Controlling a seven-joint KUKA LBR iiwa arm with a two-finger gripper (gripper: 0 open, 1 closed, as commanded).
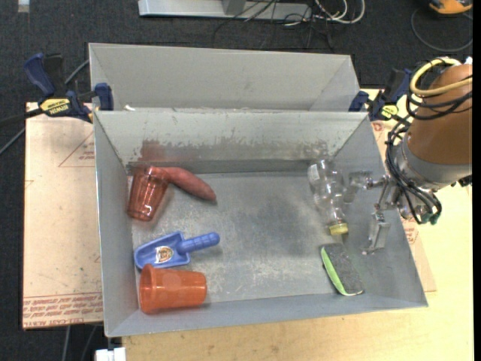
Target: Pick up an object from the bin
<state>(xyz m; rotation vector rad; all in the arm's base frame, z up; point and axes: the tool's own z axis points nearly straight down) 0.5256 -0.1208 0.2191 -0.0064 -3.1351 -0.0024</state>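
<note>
My gripper [374,235] hangs low at the right side of the bin, close to the right wall. Just left of it lies a clear plastic bottle [328,190] with a small yellowish cap at its near end, a short gap away from the gripper. Below and slightly left of the gripper, a flat grey pad with a green edge [342,271] lies near the front right corner. Nothing shows in the gripper's grasp.
On the left side lie a translucent red cup [146,194] on its side, a reddish-brown sweet-potato shape [189,183], a blue scoop [174,250] and an orange cup [171,289]. Bare floor spans the middle. The arm comes in over the right rim.
</note>
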